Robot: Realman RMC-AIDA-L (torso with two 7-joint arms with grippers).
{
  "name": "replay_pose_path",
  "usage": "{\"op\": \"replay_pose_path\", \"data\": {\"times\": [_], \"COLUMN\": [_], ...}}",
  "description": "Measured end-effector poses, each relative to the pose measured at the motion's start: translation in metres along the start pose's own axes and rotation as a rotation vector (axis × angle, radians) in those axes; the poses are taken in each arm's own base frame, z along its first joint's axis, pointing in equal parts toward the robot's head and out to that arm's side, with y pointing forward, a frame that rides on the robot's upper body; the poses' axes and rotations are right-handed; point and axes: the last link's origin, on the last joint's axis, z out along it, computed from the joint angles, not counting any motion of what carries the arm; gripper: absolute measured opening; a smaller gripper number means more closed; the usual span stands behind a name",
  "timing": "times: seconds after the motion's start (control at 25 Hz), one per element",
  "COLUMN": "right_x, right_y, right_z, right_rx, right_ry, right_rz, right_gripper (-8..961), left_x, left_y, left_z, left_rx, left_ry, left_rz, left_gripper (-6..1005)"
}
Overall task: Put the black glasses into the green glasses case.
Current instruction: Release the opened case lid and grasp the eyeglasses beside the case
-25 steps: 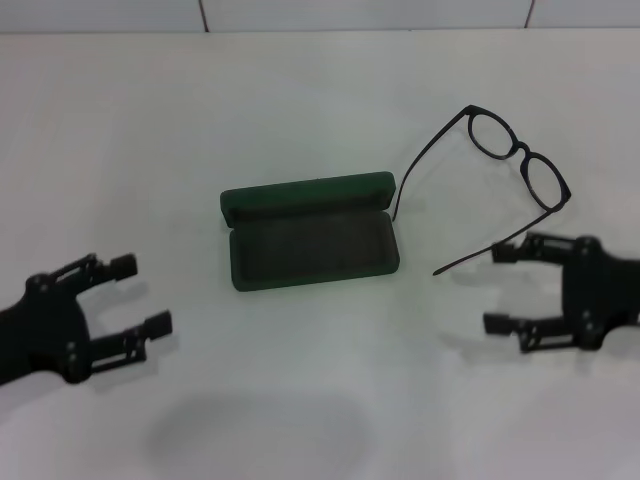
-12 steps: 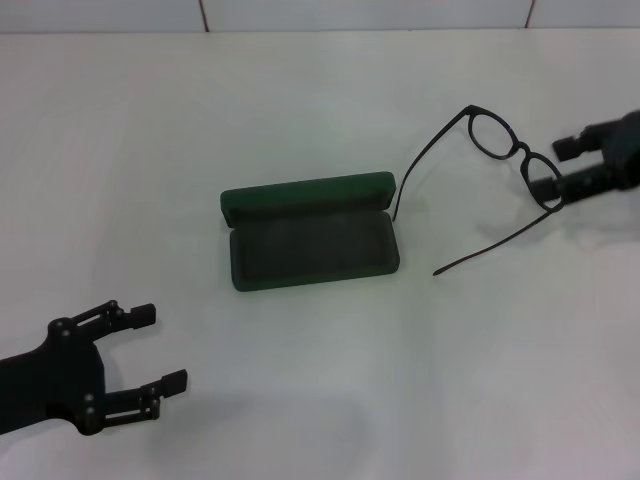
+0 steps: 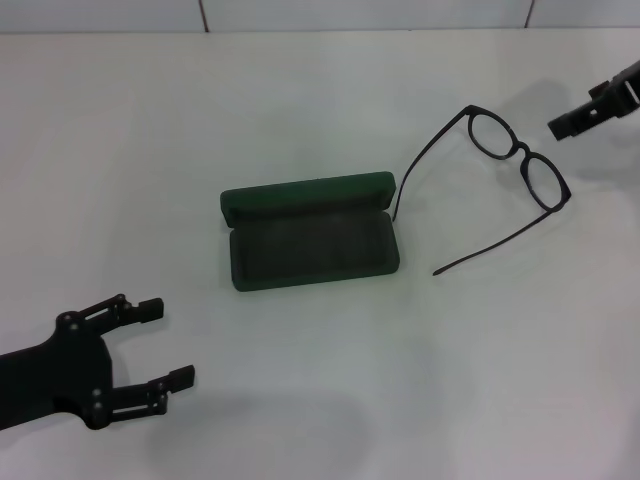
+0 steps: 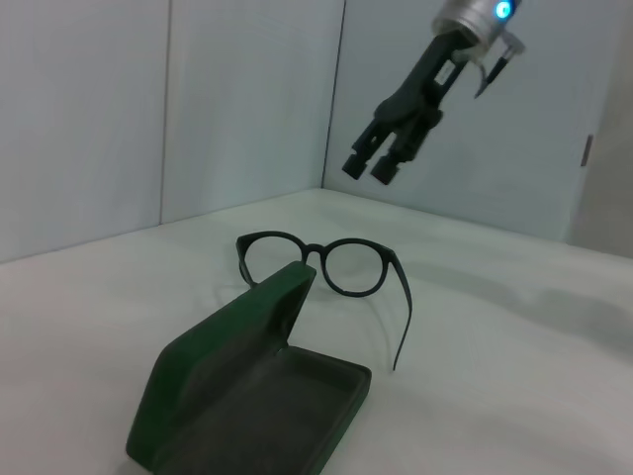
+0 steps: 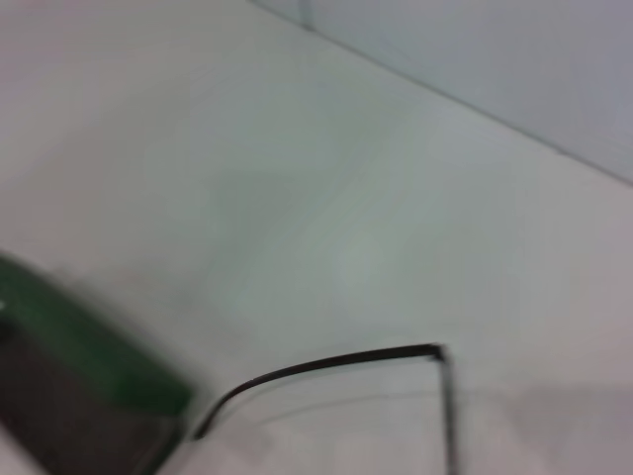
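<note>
The green glasses case [image 3: 310, 245] lies open in the middle of the table, lid standing at its far edge and nothing in its felt tray; it also shows in the left wrist view [image 4: 247, 396] and the right wrist view [image 5: 89, 371]. The black glasses [image 3: 515, 160] lie unfolded to the right of the case, temple arms reaching toward it [image 4: 321, 267] [image 5: 326, 366]. My right gripper [image 3: 572, 124] hangs open above and beyond the glasses at the frame's right edge [image 4: 374, 168], touching nothing. My left gripper [image 3: 168, 342] hovers open near the front left, well apart from the case.
The white table [image 3: 320, 400] carries only the case and glasses. A pale tiled wall [image 3: 350, 12] runs along the table's far edge.
My right gripper has risen from the front right beside the glasses to the far right above them. My left gripper has drifted slightly toward the front and right.
</note>
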Motion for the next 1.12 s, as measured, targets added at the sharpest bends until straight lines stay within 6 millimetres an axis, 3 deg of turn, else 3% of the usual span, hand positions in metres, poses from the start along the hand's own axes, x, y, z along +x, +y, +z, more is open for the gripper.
{"op": "replay_pose_path", "data": {"times": [0.2, 0.4, 0.52, 1.12], "right_x": [-0.003, -0.005, -0.004, -0.002], "right_y": [0.001, 0.018, 0.023, 0.017], "right_z": [0.026, 0.062, 0.073, 0.085], "right_rx": [0.064, 0.090, 0.113, 0.162], "right_ry": [0.027, 0.087, 0.102, 0.059], "right_rz": [0.043, 0.025, 0.012, 0.089], "right_gripper": [872, 872, 871, 869], "left_x": [0.003, 0.004, 0.003, 0.002], "left_y": [-0.001, -0.001, -0.001, 0.001], "left_z": [0.008, 0.010, 0.010, 0.012], "left_rx": [-0.020, -0.024, -0.025, -0.031], "left_ry": [0.003, 0.006, 0.007, 0.002], "left_rz": [0.012, 0.011, 0.009, 0.007], "left_gripper": [863, 859, 857, 846]}}
